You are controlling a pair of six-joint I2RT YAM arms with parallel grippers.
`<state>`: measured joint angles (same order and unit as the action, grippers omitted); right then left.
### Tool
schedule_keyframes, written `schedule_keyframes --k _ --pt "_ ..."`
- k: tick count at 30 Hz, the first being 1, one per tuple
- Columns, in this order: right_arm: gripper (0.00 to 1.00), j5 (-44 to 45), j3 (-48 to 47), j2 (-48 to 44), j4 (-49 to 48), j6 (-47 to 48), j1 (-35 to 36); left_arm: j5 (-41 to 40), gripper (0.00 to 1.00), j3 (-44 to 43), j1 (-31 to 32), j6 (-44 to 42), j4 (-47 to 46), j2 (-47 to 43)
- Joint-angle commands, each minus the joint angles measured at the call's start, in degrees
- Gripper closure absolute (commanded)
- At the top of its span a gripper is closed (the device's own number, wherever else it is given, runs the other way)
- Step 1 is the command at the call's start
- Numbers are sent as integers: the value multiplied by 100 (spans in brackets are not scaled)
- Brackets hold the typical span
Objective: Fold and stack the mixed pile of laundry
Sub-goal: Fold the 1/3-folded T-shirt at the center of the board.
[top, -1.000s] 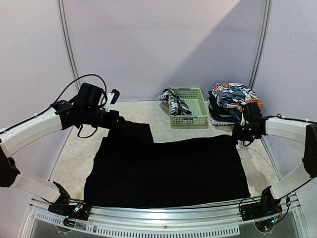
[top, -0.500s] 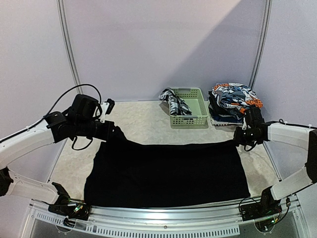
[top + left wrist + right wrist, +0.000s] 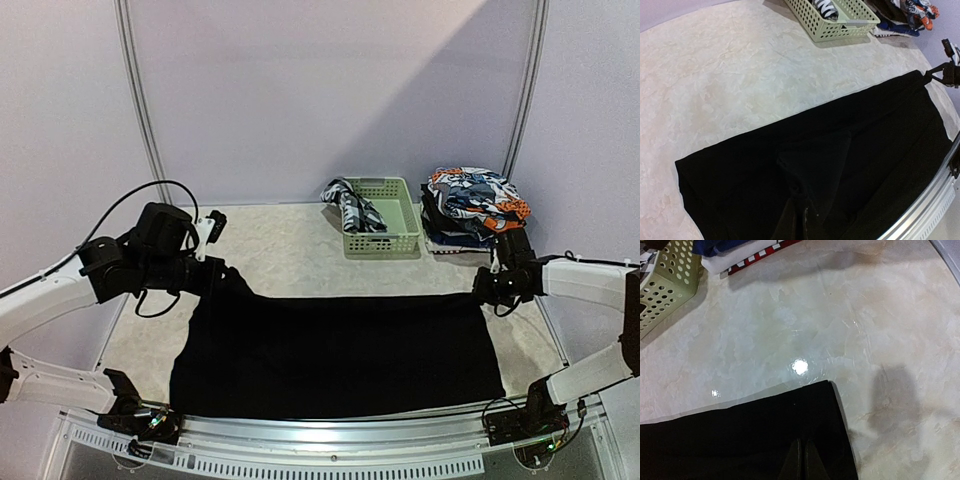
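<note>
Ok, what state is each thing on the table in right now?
Black cloth, spread wide, gripped short of both far corners.
Left gripper, shut on black cloth.
Right gripper, shut on black cloth.
Basket, upright.
Checked garment, crumpled over basket's left rim.
Printed clothes, stacked right of basket.

My left arm [image 3: 45, 300] comes in from the left side, bent at the elbow. My right arm [image 3: 590, 278] comes in from the right side. My right wrist is held low, my left one higher. My left gripper [image 3: 226, 276] and right gripper [image 3: 488, 290] are each pinched tight on the black cloth, short of a far corner.
</note>
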<state>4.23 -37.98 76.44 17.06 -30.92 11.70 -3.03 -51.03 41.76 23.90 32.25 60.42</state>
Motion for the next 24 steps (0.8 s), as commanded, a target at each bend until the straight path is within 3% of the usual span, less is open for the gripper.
schedule_keyframes --k 1,12,20,24 --pt "100 -20 191 -326 45 -113 78 -161 100 117 276 119 337 -137" --pt "93 -73 662 -758 107 -337 86 -347 100 402 736 478 610 -238" --pt "76 -80 661 -1068 473 -475 87 -29 96 675 1133 941 1028 -128" --pt "58 -80 541 -1422 748 -477 86 209 89 781 1238 1003 1099 -226"
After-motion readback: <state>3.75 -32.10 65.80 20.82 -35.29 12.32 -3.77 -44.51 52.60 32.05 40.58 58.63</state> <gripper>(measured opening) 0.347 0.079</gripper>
